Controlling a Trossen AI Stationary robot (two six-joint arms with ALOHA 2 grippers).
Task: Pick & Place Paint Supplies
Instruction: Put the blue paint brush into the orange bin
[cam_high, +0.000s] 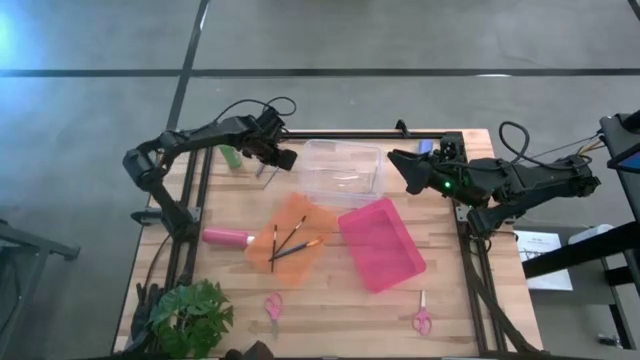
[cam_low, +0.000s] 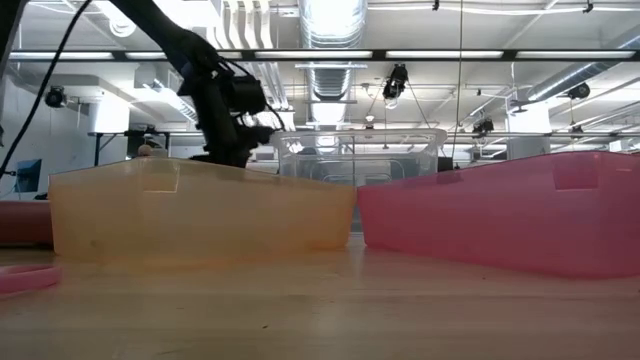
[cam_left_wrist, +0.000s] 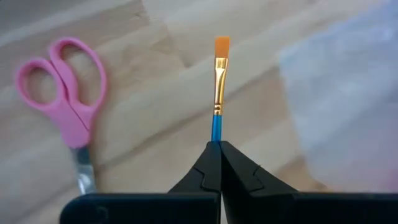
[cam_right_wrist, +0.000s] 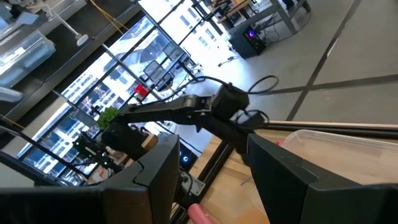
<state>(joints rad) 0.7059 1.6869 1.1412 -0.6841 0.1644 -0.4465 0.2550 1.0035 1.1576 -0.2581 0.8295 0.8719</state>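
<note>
My left gripper (cam_left_wrist: 219, 146) hovers over the table's far left part, beside the clear bin (cam_high: 341, 168), shut on a blue-handled paintbrush (cam_left_wrist: 218, 74) with orange bristles. My right gripper (cam_right_wrist: 217, 186) is open and holds nothing, raised near the far right edge by the blue bottle (cam_high: 425, 147). The green bottle (cam_high: 231, 156) stands near the far left edge. The pink bottle (cam_high: 228, 237) lies on its side left of the orange tray (cam_high: 262, 252). Three brushes (cam_high: 290, 240) lie in that tray. My left gripper pinches the paintbrush's blue handle (cam_left_wrist: 217, 132) between its two fingertips, just behind the metal ferrule. The fingers point down from above and lie along the brush. The bristle end (cam_left_wrist: 222, 45) sticks out past the fingertips toward the table; whether it touches the wood, I cannot tell.
Pink scissors (cam_left_wrist: 62, 106) lie on the wood just beside the held brush. A pink tray (cam_high: 381, 243) sits right of the orange one. Two more pink scissors (cam_high: 273, 305) (cam_high: 422, 318) and a potted plant (cam_high: 190, 315) are near the front edge.
</note>
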